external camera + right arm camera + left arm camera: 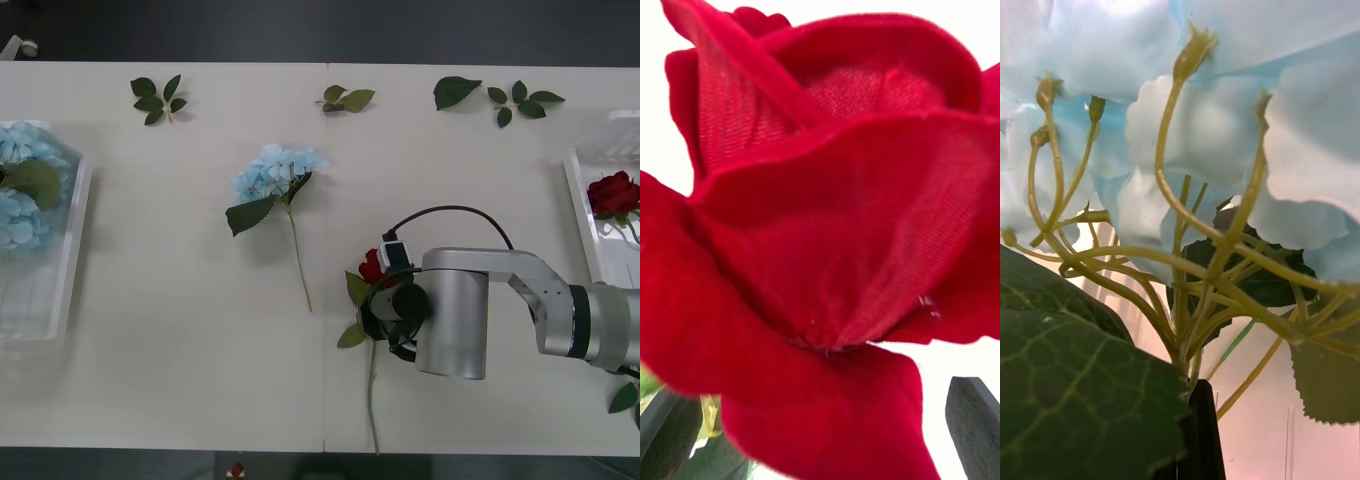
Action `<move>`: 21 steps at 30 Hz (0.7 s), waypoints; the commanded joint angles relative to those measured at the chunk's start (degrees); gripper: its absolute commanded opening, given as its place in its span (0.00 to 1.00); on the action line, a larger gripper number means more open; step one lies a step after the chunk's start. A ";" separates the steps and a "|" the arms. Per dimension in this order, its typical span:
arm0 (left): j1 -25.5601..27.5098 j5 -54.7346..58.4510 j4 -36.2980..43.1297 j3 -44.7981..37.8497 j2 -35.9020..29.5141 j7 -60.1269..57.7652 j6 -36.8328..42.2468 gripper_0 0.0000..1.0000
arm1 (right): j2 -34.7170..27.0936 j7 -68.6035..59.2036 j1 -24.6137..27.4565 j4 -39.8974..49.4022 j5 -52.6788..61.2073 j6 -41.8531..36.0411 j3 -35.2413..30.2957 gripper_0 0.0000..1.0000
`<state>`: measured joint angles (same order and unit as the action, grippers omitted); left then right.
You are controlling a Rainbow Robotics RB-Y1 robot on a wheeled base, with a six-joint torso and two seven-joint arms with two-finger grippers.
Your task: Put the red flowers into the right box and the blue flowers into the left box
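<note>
The right arm (560,310) enters from the right edge of the front view, lower right of the frame. Its links are smooth silver-grey metal cylinders with rounded ends. A dark band with a thin blue ring sits between two links near the right edge. The last link is a broad upright silver drum. A black cable loops from its top in an arc and runs to a small white block with a dark face. Beside the drum the right end effector (393,308) is a black rounded housing. In the right wrist view, a dark matte finger (975,427) shows at the lower right corner.

In the left wrist view, a black finger (1201,439) stands at bottom centre.
</note>
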<state>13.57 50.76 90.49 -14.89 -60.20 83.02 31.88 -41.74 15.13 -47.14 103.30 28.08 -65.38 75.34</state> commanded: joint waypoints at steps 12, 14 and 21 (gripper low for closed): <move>-1.44 1.10 1.00 -1.11 -0.89 3.46 -0.76 0.92 | 1.57 0.17 -2.25 0.67 -0.04 0.42 0.07 0.48; -1.44 2.15 2.58 -1.37 -0.89 3.55 -0.32 0.94 | 1.57 0.17 -2.25 0.67 -0.04 0.42 0.07 0.43; -3.37 10.76 12.34 -5.50 -0.89 4.52 13.30 1.00 | 1.66 0.25 -2.25 0.67 -0.04 0.86 0.07 0.28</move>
<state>13.07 60.06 99.12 -17.82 -60.20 85.10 42.60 -40.78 15.13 -47.21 103.07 28.08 -64.84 75.34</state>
